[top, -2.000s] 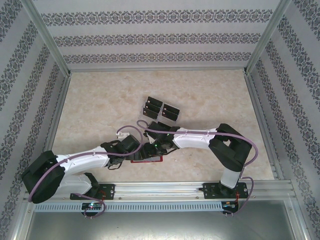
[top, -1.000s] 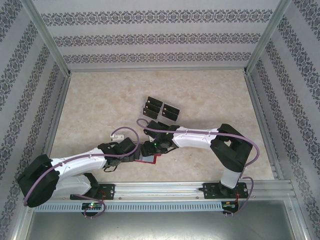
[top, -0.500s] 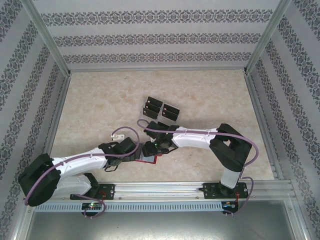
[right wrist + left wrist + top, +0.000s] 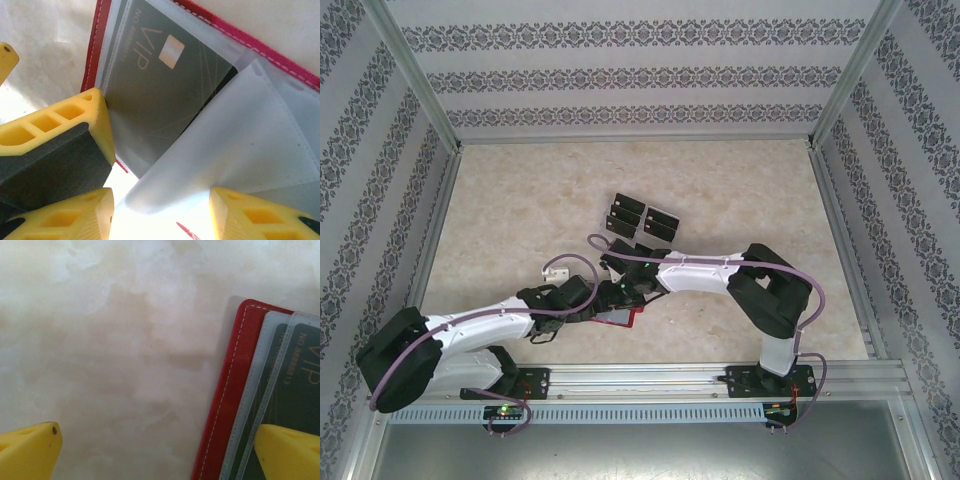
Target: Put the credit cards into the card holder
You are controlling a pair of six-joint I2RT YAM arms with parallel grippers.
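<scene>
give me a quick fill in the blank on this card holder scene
The card holder has a ___ cover.
The credit card inside its clear sleeve is printed with the letters ___.
The left gripper has ___ fingers.
Missing words: red; VIP; yellow.

card holder (image 4: 232, 385): red, open, cards sleeved | credit cards (image 4: 642, 219): black, clustered mid-table
</scene>
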